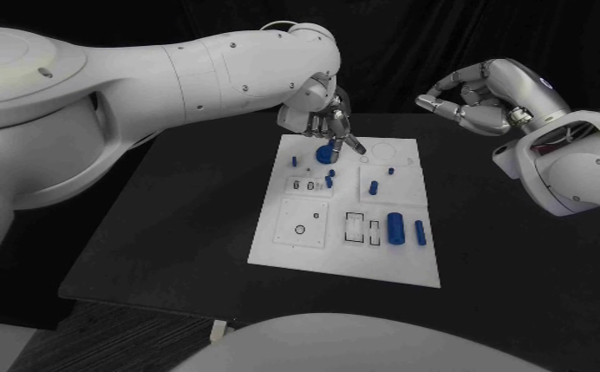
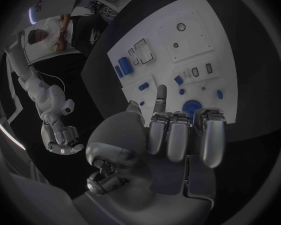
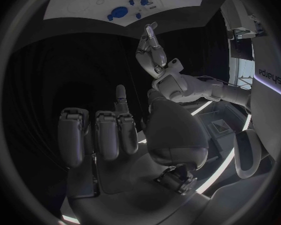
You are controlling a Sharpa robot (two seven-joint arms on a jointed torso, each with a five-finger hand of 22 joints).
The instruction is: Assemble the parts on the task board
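Two curled hands (left (image 1: 322, 114) over board (image 1: 282, 246))

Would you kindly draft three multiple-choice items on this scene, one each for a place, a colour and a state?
1. Where is the left robot hand?
A. Over the task board's far end
B. Off the table's near edge
C. Resting on the right arm

2. What colour is the round disc on the task board?
A. Red
B. Blue
C. Yellow

3. How is the right robot hand?
A. Gripping a blue cylinder
B. Flat on the board
C. Curled in, holding nothing

Key: 1 A, it hangs over the board's far end; 2 B, the disc is blue; 3 C, its fingers curl inward, empty, beside the board.
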